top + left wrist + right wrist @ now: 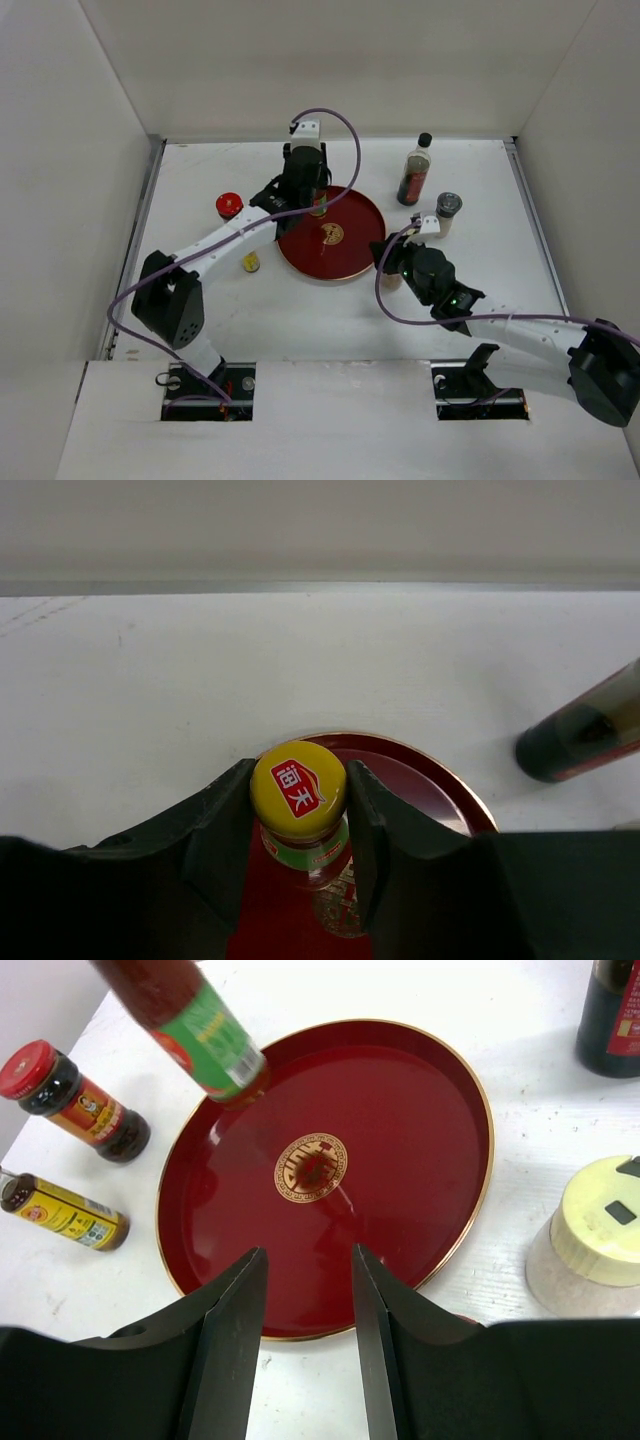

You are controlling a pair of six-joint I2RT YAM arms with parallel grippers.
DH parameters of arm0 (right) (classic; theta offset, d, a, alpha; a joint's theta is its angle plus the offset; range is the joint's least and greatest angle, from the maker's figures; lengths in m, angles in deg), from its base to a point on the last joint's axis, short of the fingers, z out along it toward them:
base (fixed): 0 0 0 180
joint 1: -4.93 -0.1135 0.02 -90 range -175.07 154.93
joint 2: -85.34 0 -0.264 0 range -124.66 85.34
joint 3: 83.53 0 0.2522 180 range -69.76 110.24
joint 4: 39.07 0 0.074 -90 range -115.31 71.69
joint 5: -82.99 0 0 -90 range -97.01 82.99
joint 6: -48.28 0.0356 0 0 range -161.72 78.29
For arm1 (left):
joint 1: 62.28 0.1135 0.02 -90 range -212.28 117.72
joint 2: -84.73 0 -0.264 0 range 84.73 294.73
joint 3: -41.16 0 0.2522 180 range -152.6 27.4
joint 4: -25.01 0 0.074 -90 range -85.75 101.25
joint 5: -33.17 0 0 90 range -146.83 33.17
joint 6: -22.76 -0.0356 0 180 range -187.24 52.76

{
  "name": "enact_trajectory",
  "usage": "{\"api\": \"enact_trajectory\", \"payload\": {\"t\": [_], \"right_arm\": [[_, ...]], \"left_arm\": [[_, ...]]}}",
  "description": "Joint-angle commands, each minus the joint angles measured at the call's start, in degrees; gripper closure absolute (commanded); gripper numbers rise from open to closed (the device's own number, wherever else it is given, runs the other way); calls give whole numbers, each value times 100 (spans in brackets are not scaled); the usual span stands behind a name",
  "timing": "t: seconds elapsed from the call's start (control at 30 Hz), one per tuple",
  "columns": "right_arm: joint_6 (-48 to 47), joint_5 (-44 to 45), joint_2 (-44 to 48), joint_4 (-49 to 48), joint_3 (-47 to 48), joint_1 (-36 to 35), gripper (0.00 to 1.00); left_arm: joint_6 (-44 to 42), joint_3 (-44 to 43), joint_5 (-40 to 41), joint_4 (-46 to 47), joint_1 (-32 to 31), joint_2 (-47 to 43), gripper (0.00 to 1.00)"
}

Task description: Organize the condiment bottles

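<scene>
Yellow-capped bottle (298,785) — clamped between left fingers (225,840) | base perhaps on tray (432,783)

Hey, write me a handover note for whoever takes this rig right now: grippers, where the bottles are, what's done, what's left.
Left gripper: shut on the yellow-capped bottle, over the far-left part of the red tray; I cannot tell whether it is set down.
Right gripper: open, empty, above the tray's right edge.
On the table left of the tray: red-lidded jar, small yellow-labelled bottle.
Right of it: tall dark bottle, grey-topped shaker, pale-topped shaker.
Done: nothing released on the tray yet.
Left: probably release this bottle, then bring the other five.
</scene>
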Motion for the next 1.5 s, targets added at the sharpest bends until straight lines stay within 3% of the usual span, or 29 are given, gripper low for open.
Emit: {"api": "enact_trajectory", "payload": {"t": [0.0,0.47,0.6,0.73,0.97,1.23,1.37,1.47], "right_arm": [[92,-13,98,-309,1,43,54],[65,-39,125,-326,10,69,54],[74,-39,151,-300,2,69,54],[74,-39,125,-300,19,69,54],[83,-30,221,-309,-25,69,54],[92,-39,213,-300,-25,69,53],[109,-39,186,-326,-34,69,51],[118,-39,99,-335,-7,69,48]], "left_arm": [[-50,-432,81,947,-16,148,86],[-129,-345,46,1458,-42,676,85],[-112,-29,90,1677,-77,676,73],[-129,218,221,1879,-104,623,52],[-165,305,230,1827,-104,474,37],[-112,1025,651,1591,19,-790,31],[422,1745,863,880,334,-1712,20],[915,2247,846,308,704,-2276,18]]}}
